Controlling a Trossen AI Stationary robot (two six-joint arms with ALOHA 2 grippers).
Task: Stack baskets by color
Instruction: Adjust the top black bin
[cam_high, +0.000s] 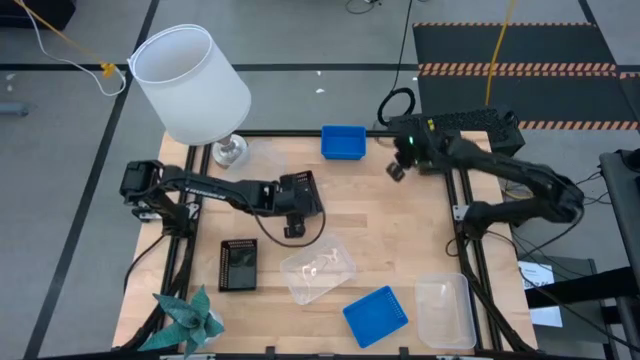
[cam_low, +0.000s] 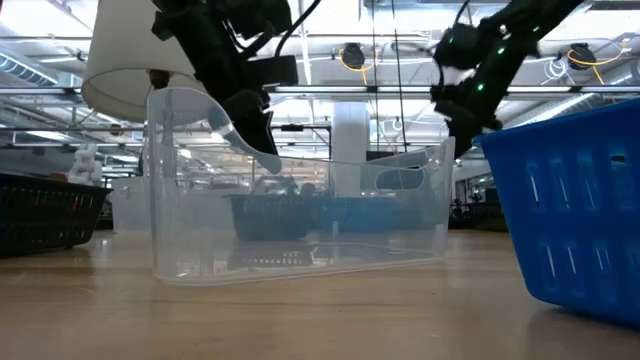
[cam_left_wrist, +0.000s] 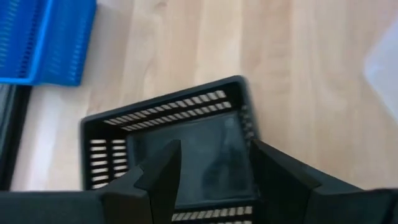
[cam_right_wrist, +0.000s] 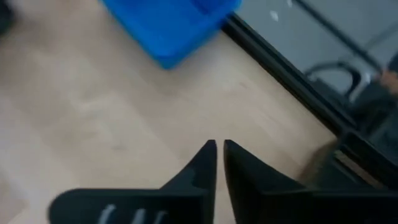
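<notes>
- The wooden tabletop (cam_high: 400, 240) carries everything; a dark frame runs along its edges.
- The white lamp (cam_high: 192, 82) stands at the far left corner of the tabletop, its shade tilted over the edge.
- The left arm (cam_high: 210, 190) reaches from the left edge toward the middle of the tabletop.
- The right arm (cam_high: 520, 185) bends from the right edge toward the far edge.
- A clear basket (cam_high: 318, 267) lies tilted near the middle, closer to the front edge.
- Another clear basket (cam_high: 445, 310) rests at the front right corner.
- A blue basket (cam_high: 375, 315) lies by the front edge, between the two clear ones.
- A second blue basket (cam_high: 343, 142) sits at the far edge, in the middle.
- A black basket (cam_high: 238, 264) lies flat toward the front left, apart from the others.
- A second black basket (cam_left_wrist: 180, 140) stands on the wood under the left gripper (cam_left_wrist: 211, 174); the jaws are part open above it and do not hold it.
- The teal paper plant (cam_high: 188, 320) stands at the front left corner.
- The right gripper (cam_right_wrist: 219, 158) hangs over bare wood near the far blue basket, with its jaws almost together and nothing between them.
</notes>
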